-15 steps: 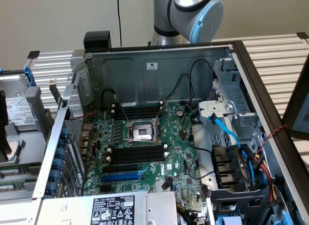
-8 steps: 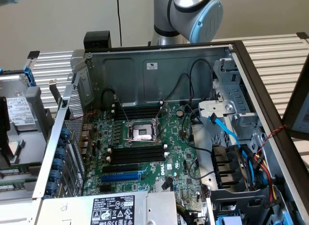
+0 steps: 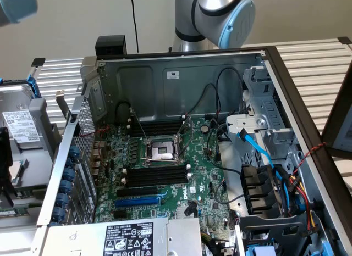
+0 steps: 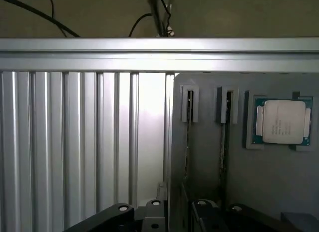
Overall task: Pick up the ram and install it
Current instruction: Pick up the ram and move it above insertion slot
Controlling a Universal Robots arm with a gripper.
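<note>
Two thin dark strips stand edge-on in a grey holder [image 4: 279, 192] on the ribbed surface [image 4: 65, 142]. I read the nearer one as the ram [image 4: 187, 142] and the other as a second stick [image 4: 224, 152]. They're likely parked upright so the flat faces can be pinched. A processor [image 4: 283, 121] sits in a pocket beside them.

End effector [image 4: 169, 218] is over the holder's edge, nearest the ram. I can't tell if it's open or closed, and nothing is visibly held.

Exterior view: arm [image 3: 220, 17] reaches behind the case [image 3: 165, 74], well apart from the motherboard [image 3: 209, 184]. Memory slots [image 3: 157, 173] by the socket [image 3: 164, 151] look empty, so the ram is not yet installed.
</note>
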